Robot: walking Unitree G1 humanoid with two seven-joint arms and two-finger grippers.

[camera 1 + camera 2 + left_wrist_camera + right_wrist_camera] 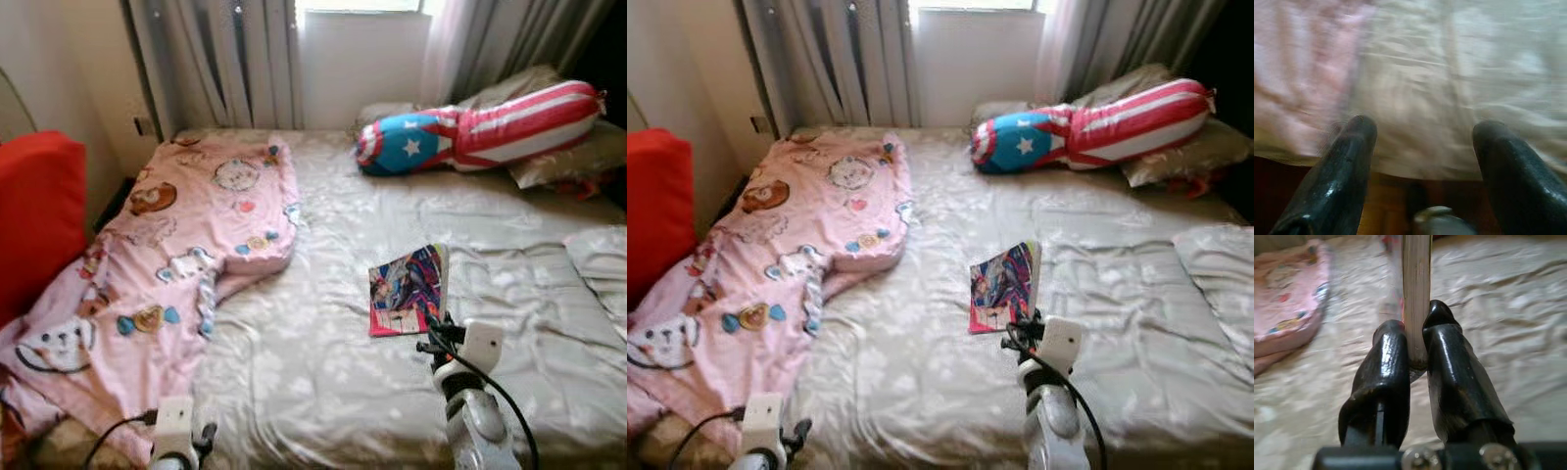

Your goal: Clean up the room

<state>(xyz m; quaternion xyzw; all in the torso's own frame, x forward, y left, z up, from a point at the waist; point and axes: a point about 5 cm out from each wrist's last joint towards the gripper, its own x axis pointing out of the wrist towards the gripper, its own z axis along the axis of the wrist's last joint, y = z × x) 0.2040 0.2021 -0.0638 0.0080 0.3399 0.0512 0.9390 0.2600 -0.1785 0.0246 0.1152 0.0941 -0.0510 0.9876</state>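
Note:
A colourful comic book (pixel 407 291) is held up over the grey bed sheet (pixel 323 392) near the middle of the bed. My right gripper (pixel 438 333) is at the book's near edge. In the right wrist view its fingers (pixel 1386 362) are shut on the book's thin edge (pixel 1416 293), seen edge-on. My left gripper (pixel 1425 132) hangs open and holds nothing at the bed's front edge, beside the pink blanket (pixel 1298 73). That blanket (pixel 186 245), printed with cartoons, is crumpled over the bed's left side.
A star-and-stripes bolster pillow (pixel 470 132) and grey pillows (pixel 563 157) lie at the head of the bed under the curtained window. A red cushion (pixel 34 215) stands left of the bed. A folded sheet (pixel 602 264) bunches at the right edge.

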